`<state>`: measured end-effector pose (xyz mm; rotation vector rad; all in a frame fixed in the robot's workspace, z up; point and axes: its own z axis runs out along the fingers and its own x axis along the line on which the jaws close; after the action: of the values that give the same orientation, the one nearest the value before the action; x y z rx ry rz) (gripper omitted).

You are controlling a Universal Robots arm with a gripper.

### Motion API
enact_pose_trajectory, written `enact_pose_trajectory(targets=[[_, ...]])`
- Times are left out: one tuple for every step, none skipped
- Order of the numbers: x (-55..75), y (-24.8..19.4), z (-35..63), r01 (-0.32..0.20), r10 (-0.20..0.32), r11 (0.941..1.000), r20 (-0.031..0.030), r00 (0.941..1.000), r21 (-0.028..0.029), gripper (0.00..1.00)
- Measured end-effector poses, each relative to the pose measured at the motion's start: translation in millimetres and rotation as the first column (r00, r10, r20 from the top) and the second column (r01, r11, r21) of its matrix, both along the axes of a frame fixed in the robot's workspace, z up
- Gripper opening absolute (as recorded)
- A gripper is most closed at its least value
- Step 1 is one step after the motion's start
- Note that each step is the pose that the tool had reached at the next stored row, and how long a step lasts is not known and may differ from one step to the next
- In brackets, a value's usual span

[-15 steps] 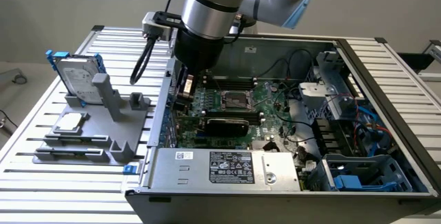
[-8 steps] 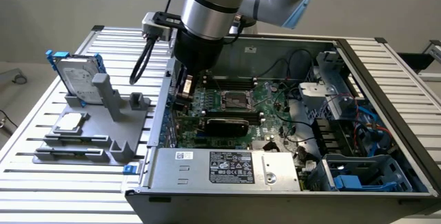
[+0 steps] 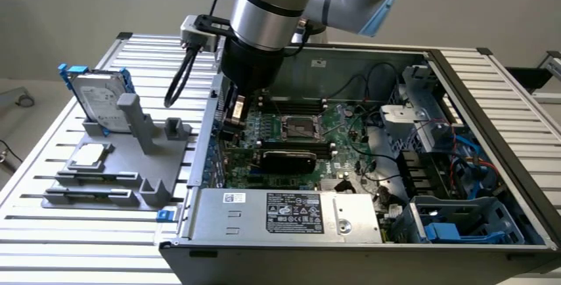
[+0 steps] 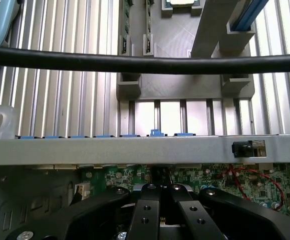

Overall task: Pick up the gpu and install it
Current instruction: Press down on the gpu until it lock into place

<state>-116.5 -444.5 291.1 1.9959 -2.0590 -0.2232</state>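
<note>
From where the exterior view looks, the robot arm point(image 3: 267, 9) reaches down into the open computer case point(image 3: 491, 134), at the exterior view's left end of the motherboard point(image 3: 342, 124) and close inside the case's left wall. The gripper point(image 3: 233, 117) hangs low over the board there, and I can't make out anything between its fingers. The gpu point(image 3: 288, 160) sits on the motherboard with its black rounded shroud showing, on the near side of the bare processor socket point(image 3: 295, 126). It lies to the right of the gripper and nearer, a little apart from it and not touched. Outside the case, on the slatted table point(image 3: 35, 226) to the left, stands a grey holder point(image 3: 131, 167). A silver hard drive point(image 3: 94, 98) with blue rails is propped upright at its far end.

In the wrist view the two black fingers point(image 4: 146, 215) are pressed together, and nothing I can see is held between them. Green board point(image 4: 265, 180) lies around them. Beyond runs the case's grey wall edge point(image 4: 134, 150), then the table slats point(image 4: 59, 100) and the grey holder point(image 4: 185, 85). A thick black cable point(image 4: 145, 62) crosses in front of all that.
</note>
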Motion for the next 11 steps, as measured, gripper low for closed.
enact_pose_trajectory(targets=[[0.0, 0.0, 0.0, 0.0, 0.0, 1.0, 0.0, 1.0, -0.0003, 0.11], [0.0, 0.0, 0.0, 0.0, 0.0, 1.0, 0.0003, 1.0, -0.0008, 0.11], [0.0, 0.0, 0.0, 0.0, 0.0, 1.0, 0.0012, 1.0, -0.0013, 0.11], [0.0, 0.0, 0.0, 0.0, 0.0, 1.0, 0.0016, 1.0, -0.0018, 0.11], [0.2, 0.0, 0.2, 0.0, 0.0, 1.0, 0.0016, 1.0, -0.002, 0.11], [0.7, 0.1, 0.7, 0.001, -0.001, 1.0, 0.0017, 1.0, -0.0018, 0.11], [1.3, 0.0, 1.7, 0.001, -0.001, 1.0, 0.0017, 1.0, -0.0026, 0.11], [2.0, 0.0, 2.7, 0.0, 0.0, 1.0, 0.0017, 1.0, -0.003, 0.11], [2.7, 0.0, 3.7, 0.0, 0.0, 1.0, 0.0017, 1.0, -0.0031, 0.11], [3.4, 0.0, 4.8, 0.0, 0.0, 1.0, 0.0016, 1.0, -0.0035, 0.11], [4.4, 0.0, 5.6, 0.0, 0.0, 1.0, 0.0017, 1.0, -0.0036, 0.11]])
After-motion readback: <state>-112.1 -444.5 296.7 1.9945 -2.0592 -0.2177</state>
